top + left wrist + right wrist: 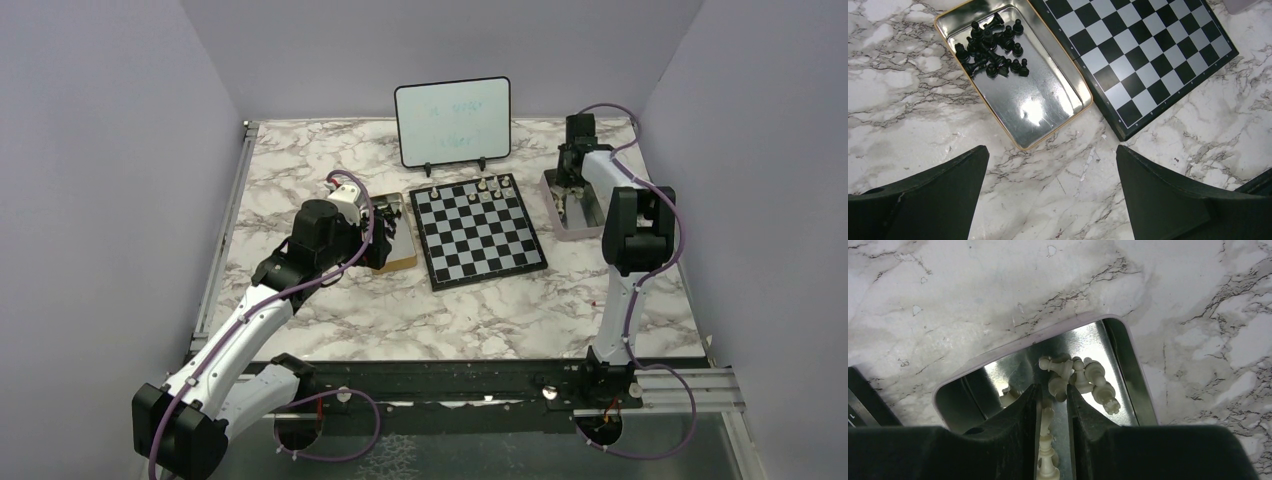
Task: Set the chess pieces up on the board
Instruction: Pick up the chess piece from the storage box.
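Note:
The board [478, 235] lies mid-table, with a few white chess pieces [485, 187] standing on its far row. More white pieces [1088, 377] lie heaped in a pale-rimmed metal tin [1128, 355] right of the board. My right gripper [1053, 390] is down inside that tin, jaws a narrow gap apart. One white piece [1047, 440] lies lengthwise in the gap, against the left finger and apart from the right one. My left gripper [1051, 150] hangs wide open over bare marble, near a gold-rimmed tin [1048, 100] of black pieces [993, 47].
A whiteboard [452, 120] on a stand rises behind the board. The board's near left corner [1120, 132] sits close to the gold-rimmed tin. Purple walls close in the table on three sides.

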Controlling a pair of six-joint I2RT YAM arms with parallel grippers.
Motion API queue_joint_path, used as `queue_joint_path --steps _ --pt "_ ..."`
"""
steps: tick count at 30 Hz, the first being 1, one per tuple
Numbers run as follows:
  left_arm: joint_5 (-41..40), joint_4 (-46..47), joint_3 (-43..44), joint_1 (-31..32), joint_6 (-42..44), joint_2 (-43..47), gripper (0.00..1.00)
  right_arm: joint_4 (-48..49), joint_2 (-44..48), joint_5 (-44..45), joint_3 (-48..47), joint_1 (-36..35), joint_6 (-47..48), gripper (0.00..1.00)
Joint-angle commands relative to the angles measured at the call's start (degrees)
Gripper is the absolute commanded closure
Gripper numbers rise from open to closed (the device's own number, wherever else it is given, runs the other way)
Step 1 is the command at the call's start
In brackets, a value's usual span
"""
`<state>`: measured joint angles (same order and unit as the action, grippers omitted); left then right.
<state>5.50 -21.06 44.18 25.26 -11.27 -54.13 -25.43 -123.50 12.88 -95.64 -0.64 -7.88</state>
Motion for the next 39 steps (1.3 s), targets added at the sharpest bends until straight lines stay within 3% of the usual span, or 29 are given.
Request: queue_joint_path --steps 1,23,39 --pt "-1.0 0.8 0.1 0.2 0.7 0.2 0.01 1.4 -1.2 0.9 1.3 0.4 0.1 0.72" --pt "-0.4 0.8 -0.1 0.2 0.6 0.4 0.01 -1.9 3.7 1.7 1.1 0.3 -0.1 0.89" --pt "-0.4 0.8 -0.1 0.2 0.6 1.3 0.01 -9.0 10.7 -3.7 -1.7 -1.0 -3.3 0.9"
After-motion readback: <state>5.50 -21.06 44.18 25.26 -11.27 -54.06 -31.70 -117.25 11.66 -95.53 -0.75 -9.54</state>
